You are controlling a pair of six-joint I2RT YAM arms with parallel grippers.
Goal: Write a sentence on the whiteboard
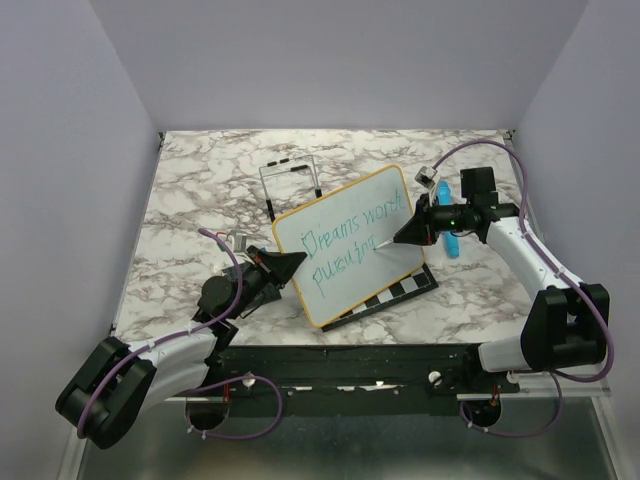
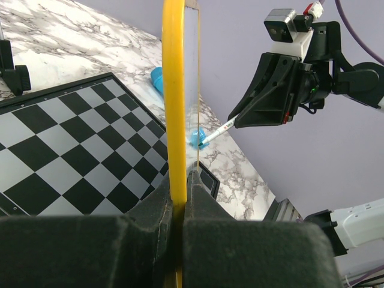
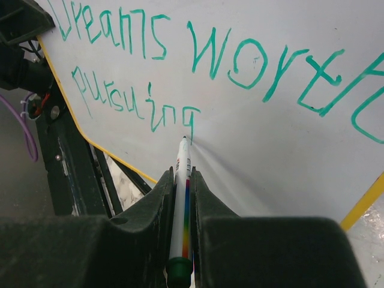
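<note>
table: marbled | chessboard flat (mostly behind whiteboard) | blue tube beside it | wire frame farther back

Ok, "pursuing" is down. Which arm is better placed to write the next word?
Right. The right jaws are shut on the marker, its tip at the whiteboard just past "pursuing". The left jaws are clamped on the yellow frame, propping the board up.

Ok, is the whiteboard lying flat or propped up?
The whiteboard is up on edge, tilted: the left gripper clamps its yellow frame, chessboard visible beneath.
</note>
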